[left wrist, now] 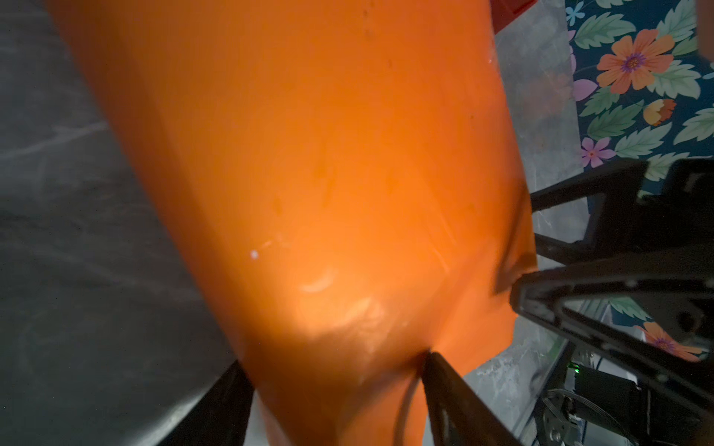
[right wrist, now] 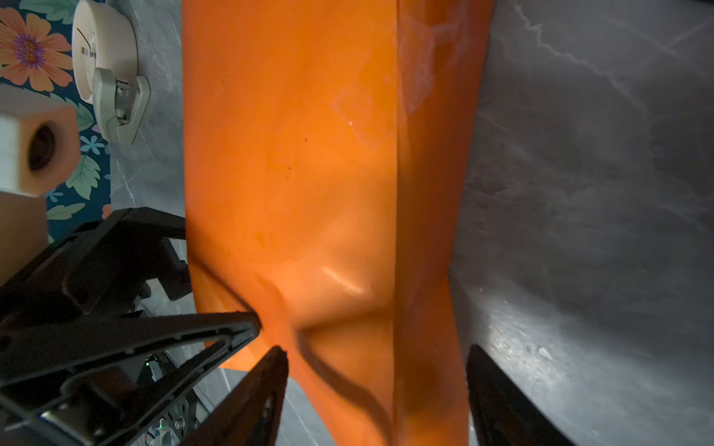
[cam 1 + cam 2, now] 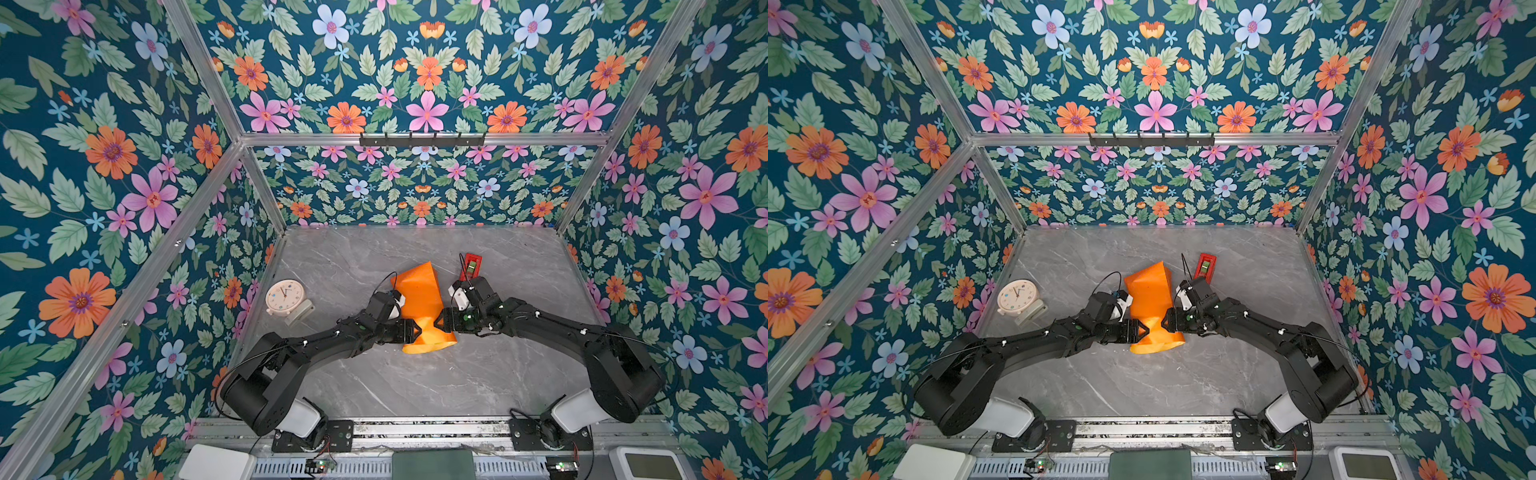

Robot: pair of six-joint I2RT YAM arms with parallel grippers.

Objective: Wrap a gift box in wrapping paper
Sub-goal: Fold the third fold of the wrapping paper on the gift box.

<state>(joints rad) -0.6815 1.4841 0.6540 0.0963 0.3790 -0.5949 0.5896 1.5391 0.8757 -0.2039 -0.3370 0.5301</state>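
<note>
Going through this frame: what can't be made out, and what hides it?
- No view shows the dark navy gift box; presumably the glossy orange wrapping paper covers it.
- The narrow red spirit level: near end behind the right arm in a top view.
- The left gripper and right gripper: fingers flank the paper in the wrist views; clamped or not, unclear.
- The round cream clock: numerals too small in both top views.

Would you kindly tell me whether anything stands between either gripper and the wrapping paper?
Nothing visible does. The left gripper and right gripper meet the wrapping paper at its pinched waist from opposite sides, each with fingers on either side of the orange sheet. The red spirit level lies apart, farther back.
</note>
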